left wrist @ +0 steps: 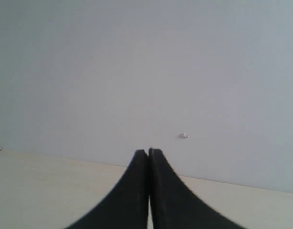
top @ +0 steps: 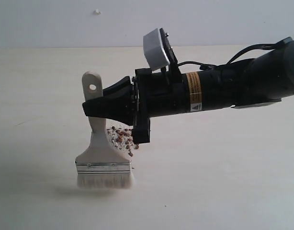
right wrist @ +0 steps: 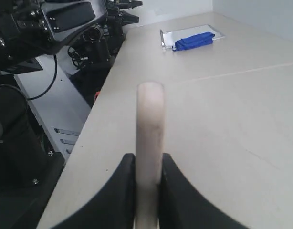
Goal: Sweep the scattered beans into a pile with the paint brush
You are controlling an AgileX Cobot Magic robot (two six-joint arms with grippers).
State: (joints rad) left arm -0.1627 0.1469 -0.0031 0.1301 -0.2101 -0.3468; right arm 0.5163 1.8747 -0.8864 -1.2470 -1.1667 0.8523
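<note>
The paint brush (top: 101, 153) is held upright with its cream bristles down just above the table, silver ferrule above them. My right gripper (top: 89, 109) reaches in from the right and is shut on the pale wooden handle (right wrist: 150, 124), just below the hole at its end. The beans (top: 122, 139), a small cluster of reddish-brown pellets, lie on the table just right of the brush blade, partly hidden behind the gripper body. In the left wrist view, my left gripper (left wrist: 149, 151) is shut with nothing in it, facing a pale wall above the table.
The pale table (top: 223, 172) stretches in all directions round the brush. In the right wrist view a blue object on a white sheet (right wrist: 193, 40) lies far off, and black robot hardware (right wrist: 51, 28) stands beyond the table edge. A small white speck (top: 96, 12) marks the wall.
</note>
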